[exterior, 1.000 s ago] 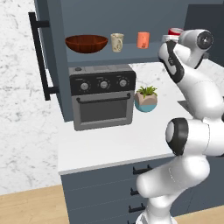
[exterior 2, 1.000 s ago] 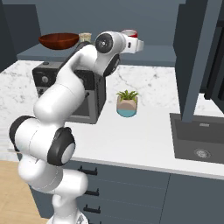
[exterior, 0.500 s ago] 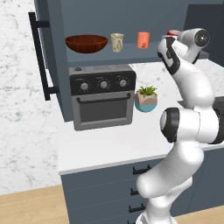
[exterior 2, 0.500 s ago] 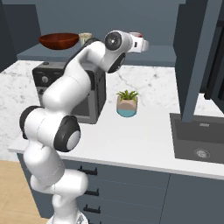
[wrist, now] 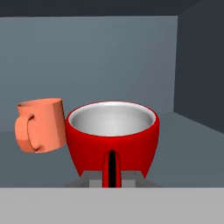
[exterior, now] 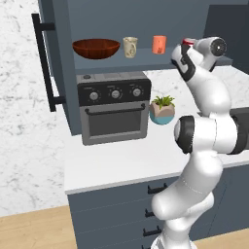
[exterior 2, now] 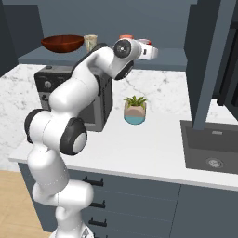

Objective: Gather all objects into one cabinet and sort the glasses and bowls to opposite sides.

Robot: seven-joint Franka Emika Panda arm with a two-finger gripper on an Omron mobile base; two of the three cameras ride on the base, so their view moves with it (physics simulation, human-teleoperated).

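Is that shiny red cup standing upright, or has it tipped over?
Upright: in the hand view the red cup shows its open mouth facing up, with an empty pale inside, beside the orange cup.

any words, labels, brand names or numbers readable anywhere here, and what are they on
None can be read.
Dark grey countertop oven: faint marks around its three knobs, too small and blurred to read.
Cream-beige patterned cup: a pattern, no legible text.
Glossy red cup, coral-orange cup, wide reddish-brown bowl, teal-and-tan plant pot: no lettering visible.
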